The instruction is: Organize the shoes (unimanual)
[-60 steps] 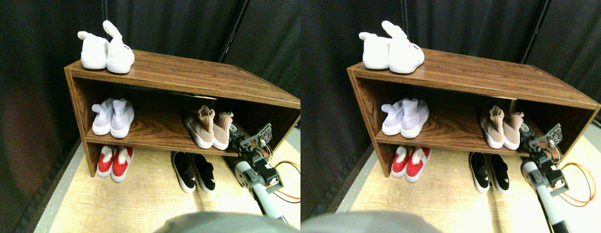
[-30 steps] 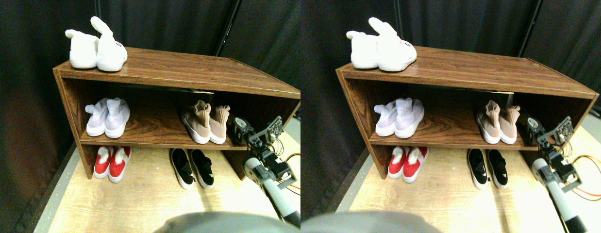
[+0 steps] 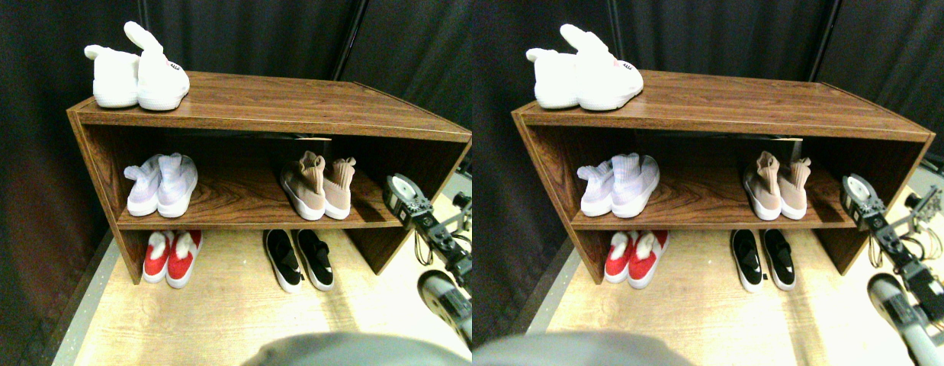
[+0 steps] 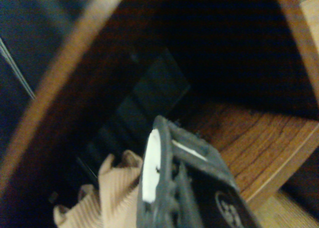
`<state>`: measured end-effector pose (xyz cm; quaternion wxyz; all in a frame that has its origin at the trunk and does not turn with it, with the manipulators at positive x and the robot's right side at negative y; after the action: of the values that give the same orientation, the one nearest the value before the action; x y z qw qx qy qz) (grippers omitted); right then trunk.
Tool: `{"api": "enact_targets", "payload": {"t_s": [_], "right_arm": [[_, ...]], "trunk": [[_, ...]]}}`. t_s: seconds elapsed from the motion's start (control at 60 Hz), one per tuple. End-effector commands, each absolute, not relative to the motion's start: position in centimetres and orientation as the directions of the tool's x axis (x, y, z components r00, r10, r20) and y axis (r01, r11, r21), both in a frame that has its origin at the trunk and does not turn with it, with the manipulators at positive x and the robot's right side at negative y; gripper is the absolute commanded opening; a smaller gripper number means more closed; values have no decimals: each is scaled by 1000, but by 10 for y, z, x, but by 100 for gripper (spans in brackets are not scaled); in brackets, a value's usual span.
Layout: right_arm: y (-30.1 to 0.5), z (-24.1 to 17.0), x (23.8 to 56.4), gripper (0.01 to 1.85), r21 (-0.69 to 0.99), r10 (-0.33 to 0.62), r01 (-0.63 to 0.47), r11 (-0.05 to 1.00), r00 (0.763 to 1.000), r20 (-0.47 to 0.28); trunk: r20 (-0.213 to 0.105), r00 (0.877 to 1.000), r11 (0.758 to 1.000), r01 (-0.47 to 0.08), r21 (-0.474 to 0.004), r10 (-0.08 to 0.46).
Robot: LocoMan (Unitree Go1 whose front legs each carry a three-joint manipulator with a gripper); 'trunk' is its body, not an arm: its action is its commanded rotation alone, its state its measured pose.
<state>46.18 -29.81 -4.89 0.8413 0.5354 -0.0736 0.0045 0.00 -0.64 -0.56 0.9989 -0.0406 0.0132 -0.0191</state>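
Beside the right end of the wooden shelf (image 3: 274, 103), the right gripper (image 3: 402, 194), its jaw state impossible to tell, hangs near the tan shoes (image 3: 317, 187) paired on the middle board, so it should likely retreat sideways without brushing their knit collars.

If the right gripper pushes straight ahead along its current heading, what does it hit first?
Probably the shelf unit's dark back: in the wrist view the tan sneakers' knit collars sit to the left of the right gripper. Depth is unclear; it may pass beside them toward the shelf unit's dark back.
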Motion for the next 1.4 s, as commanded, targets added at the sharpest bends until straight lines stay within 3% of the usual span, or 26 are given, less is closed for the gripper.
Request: {"api": "enact_targets", "payload": {"t_s": [0.017, 0.333, 0.783, 1.033, 1.117, 1.4], "right_arm": [[-294, -39, 446, 6, 899, -44, -150, 412, 982, 184], [-287, -44, 411, 6, 884, 62, -227, 409, 973, 221], [-259, -99, 392, 6, 935, 196, -200, 291, 970, 146], [-255, -142, 404, 6, 968, 161, -97, 232, 985, 60], [-257, -160, 412, 6, 986, 148, -43, 162, 989, 19], [-271, -195, 435, 6, 989, 67, 43, 141, 996, -53]], "trunk": [[-21, 999, 993, 46, -109, -49], [-34, 998, 993, 45, -112, -50], [-86, 996, 993, 24, -118, -35], [-100, 995, 993, 19, -119, -31], [-104, 994, 993, 13, -120, -25], [-103, 995, 993, 5, -121, -17]]}}
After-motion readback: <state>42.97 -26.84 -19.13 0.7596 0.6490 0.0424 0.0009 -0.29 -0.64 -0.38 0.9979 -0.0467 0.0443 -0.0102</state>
